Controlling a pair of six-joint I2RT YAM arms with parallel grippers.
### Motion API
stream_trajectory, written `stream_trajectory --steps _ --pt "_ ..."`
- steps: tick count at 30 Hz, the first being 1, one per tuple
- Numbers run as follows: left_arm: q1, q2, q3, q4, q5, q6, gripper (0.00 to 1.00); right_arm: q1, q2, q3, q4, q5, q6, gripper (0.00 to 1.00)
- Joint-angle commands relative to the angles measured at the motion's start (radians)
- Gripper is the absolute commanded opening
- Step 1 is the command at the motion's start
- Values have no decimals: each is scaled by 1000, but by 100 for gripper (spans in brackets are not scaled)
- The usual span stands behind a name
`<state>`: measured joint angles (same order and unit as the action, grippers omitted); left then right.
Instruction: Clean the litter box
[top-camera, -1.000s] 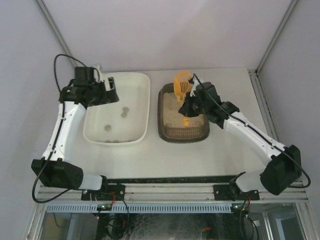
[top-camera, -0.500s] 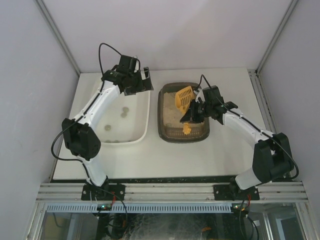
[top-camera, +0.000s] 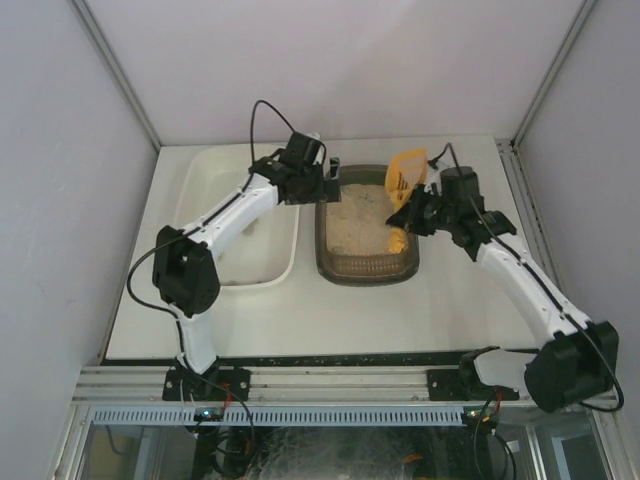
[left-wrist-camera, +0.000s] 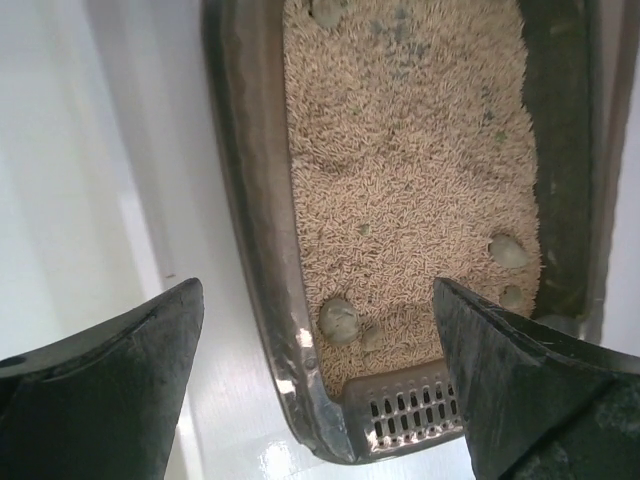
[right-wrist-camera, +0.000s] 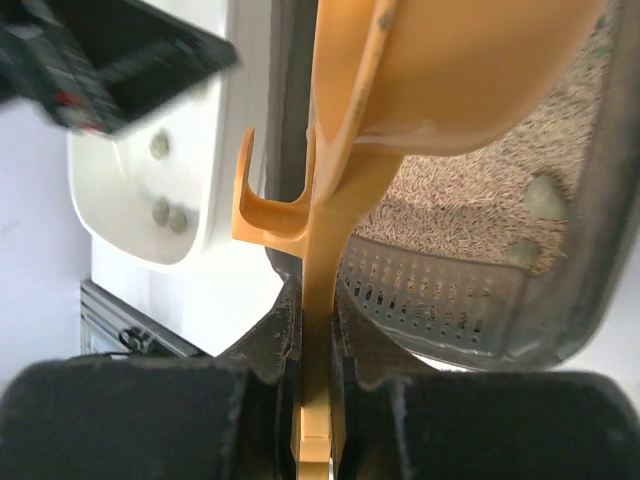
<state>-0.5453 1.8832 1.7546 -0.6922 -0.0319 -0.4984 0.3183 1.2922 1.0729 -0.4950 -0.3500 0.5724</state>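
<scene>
Presently the dark grey-brown rectangular plastic litter box (top-camera: 366, 270) sits just right of the cream-white plastic tub (top-camera: 285, 250). The right gripper (top-camera: 412, 212), pinching the handle of the yellow plastic scoop (top-camera: 408, 172) above the box's far right, ought, I judge, to slide in shallow under one clump and sift before crossing. The left gripper (left-wrist-camera: 315, 300), spread wide and empty, hovers at the far-left rim; only the wrist views resolve the grey clumps (left-wrist-camera: 340, 319) in the beige litter (left-wrist-camera: 410, 180).
</scene>
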Motion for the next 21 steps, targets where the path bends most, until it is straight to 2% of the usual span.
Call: stream_trajectory --steps 1,7,14,15,21 --pt "-63 55 8 75 -132 -15 100 -85 -155 10 -29 -7 40 0" --pt "-82 165 127 106 -245 -4 98 -199 -315 -10 -98 -75 35 0" --pt "-82 263 173 154 -348 66 95 -250 -396 -80 -118 -104 37 0" --pt "-82 273 177 162 -349 77 93 -255 -402 -87 -122 -104 36 0" --pt "-85 329 195 180 -215 183 63 -284 -424 -110 -132 -103 28 0"
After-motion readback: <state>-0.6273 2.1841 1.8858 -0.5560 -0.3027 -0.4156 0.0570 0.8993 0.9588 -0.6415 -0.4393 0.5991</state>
